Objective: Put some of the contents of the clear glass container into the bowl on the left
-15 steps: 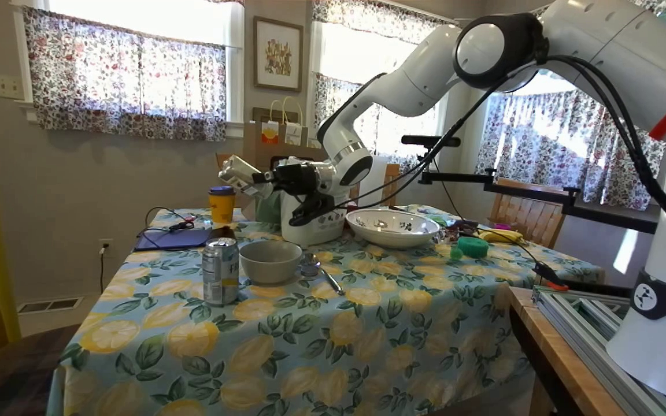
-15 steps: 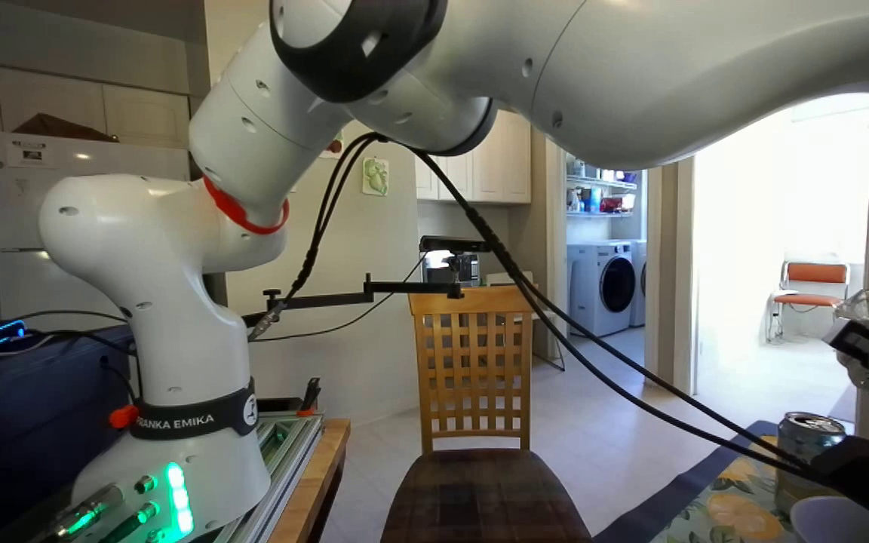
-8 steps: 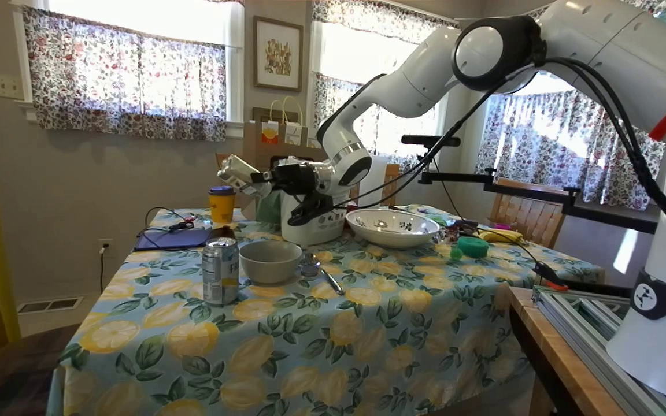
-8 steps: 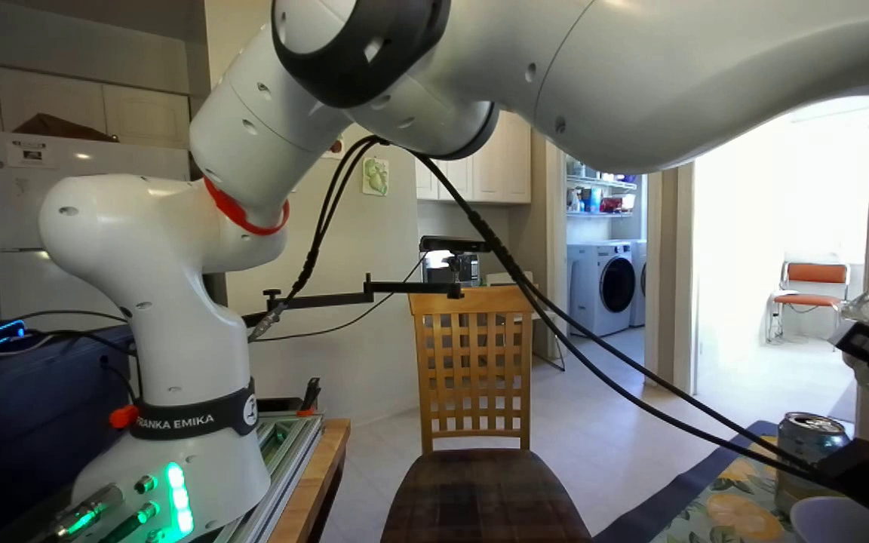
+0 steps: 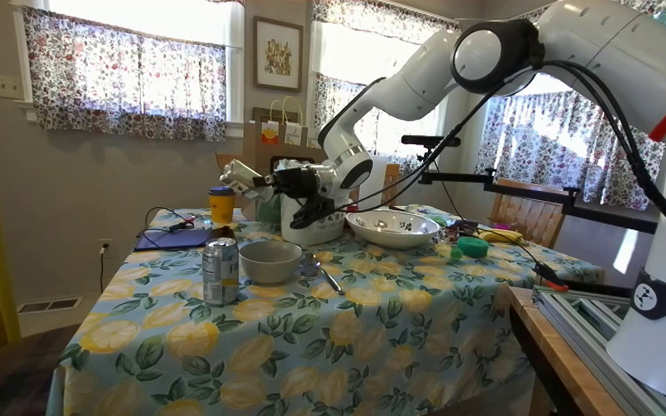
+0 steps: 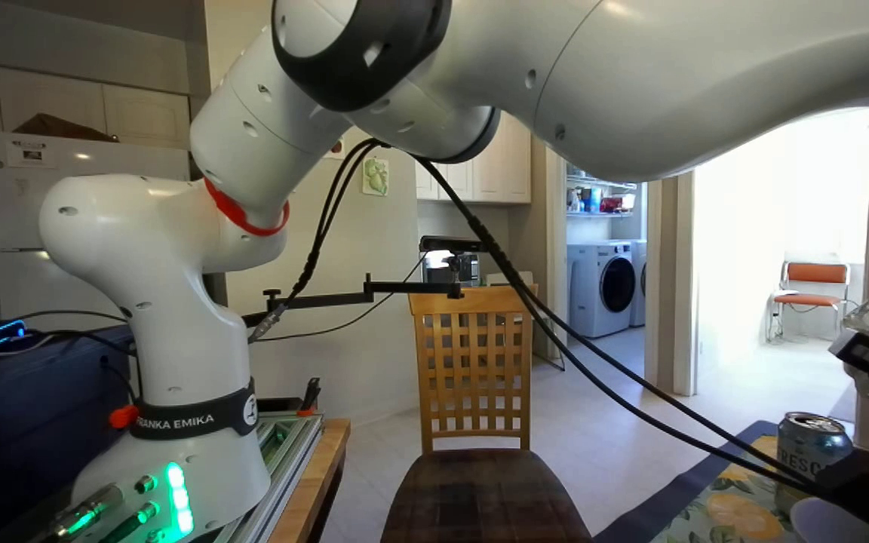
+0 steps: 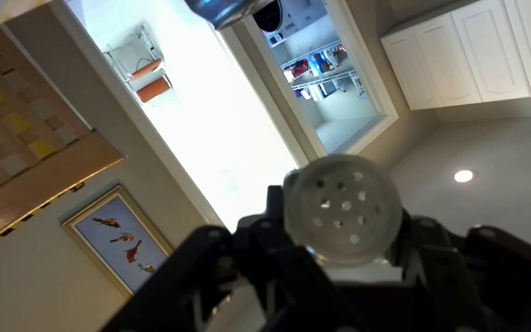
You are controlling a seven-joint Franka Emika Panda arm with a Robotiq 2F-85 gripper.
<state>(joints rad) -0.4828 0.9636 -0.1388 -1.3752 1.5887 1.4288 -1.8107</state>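
Container (image 5: pixel 239 176), clear glass by look, tilted in mid-air, higher than small grey bowl (image 5: pixel 270 270) and left of it in exterior view. Likely light, stiff, slippery, breakable; best held round sides, holed lid (image 7: pixel 343 203) free. Gripper (image 7: pixel 339 221): fingers (image 7: pixel 265 244) clamped on container, apart only by its width. Drinks can (image 5: pixel 220 274) just left of bowl.

Container (image 7: pixel 344 205) in tool (image 5: pixel 263 181), bowl (image 5: pixel 270 267) on table (image 5: pixel 367 346), beside can (image 5: pixel 220 271)
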